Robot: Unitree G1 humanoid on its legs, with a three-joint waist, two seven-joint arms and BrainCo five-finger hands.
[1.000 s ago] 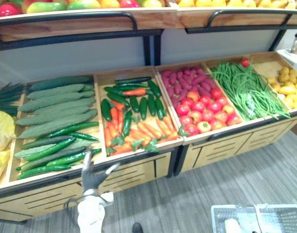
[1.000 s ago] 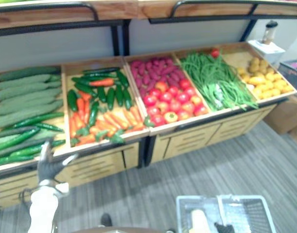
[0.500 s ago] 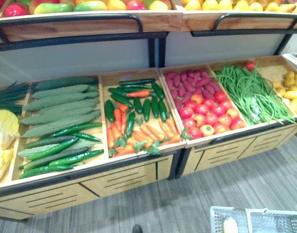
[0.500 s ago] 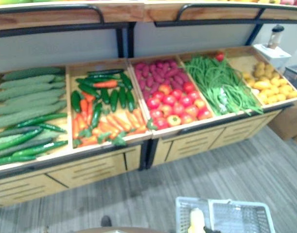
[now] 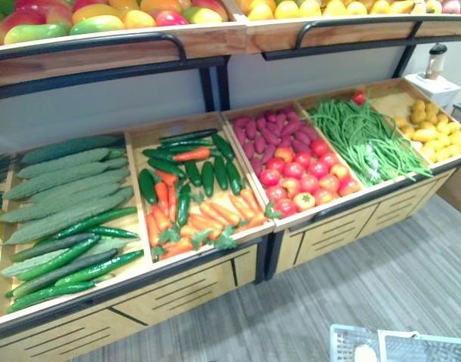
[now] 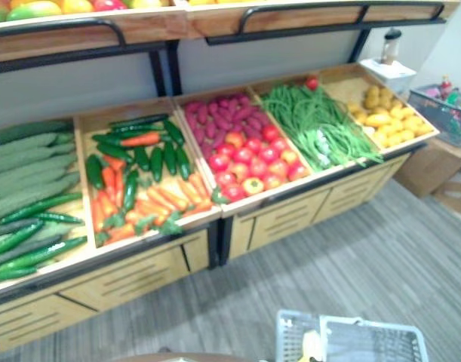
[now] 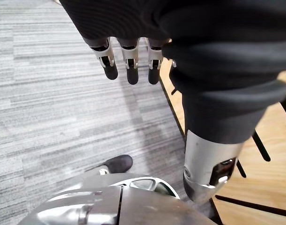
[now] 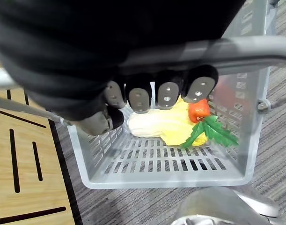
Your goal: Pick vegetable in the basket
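My right hand [image 8: 167, 96] curls round the handle [image 8: 255, 49] of the grey basket [image 8: 166, 180]; inside, a pale yellow cabbage [image 8: 164, 125], perhaps, and a green-topped carrot [image 8: 199, 110]; my left hand [image 7: 128, 58] has its fingers hanging straight

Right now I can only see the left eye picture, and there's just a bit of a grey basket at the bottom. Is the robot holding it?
Observer: Yes. The right wrist view shows the right robot hand with its fingers curled round the handle of the basket.
Operator: Is there any food in it?
Observer: A pale yellow vegetable lies on its bottom, and a small orange-red one with green leaves sits right beside it.
Operator: And the other hand?
Observer: The left robot hand hangs open above the grey floor, holding nothing.
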